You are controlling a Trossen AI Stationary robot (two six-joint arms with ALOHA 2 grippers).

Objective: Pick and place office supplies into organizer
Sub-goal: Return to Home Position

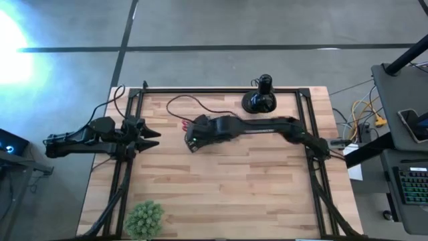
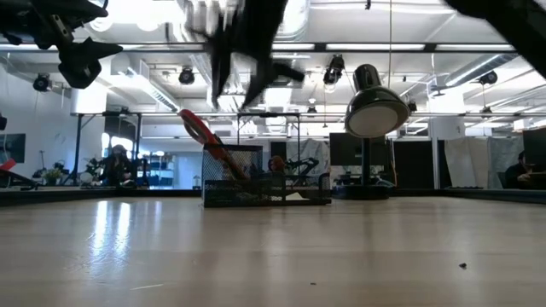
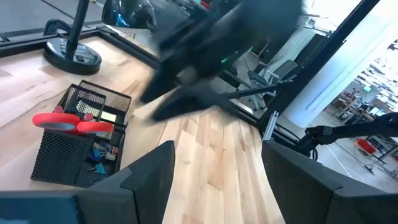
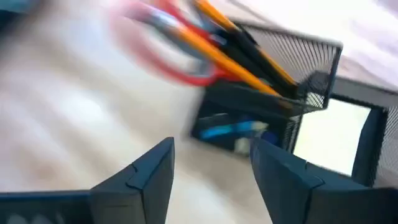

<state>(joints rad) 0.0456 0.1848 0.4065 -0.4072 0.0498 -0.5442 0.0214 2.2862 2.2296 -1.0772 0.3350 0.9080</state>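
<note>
Organizer (image 3: 81, 140) sits back-ctr on tabletop (image 1: 234, 187) w/ scissors (image 3: 71, 122) & pencils (image 4: 236, 65) standing in it. Right gripper (image 4: 211, 149) hangs above it, fingers apart, empty — left gripper (image 1: 155, 138) at left edge, fingers apart too.

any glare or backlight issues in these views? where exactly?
High view: hard glare on the floor at the left edge, off the table, whose wood is evenly lit. Low view: ceiling lights streak the table's left side, and the right hand over the organizer is a backlit silhouette. Left wrist view: bright background at the right, organizer evenly lit.
</note>
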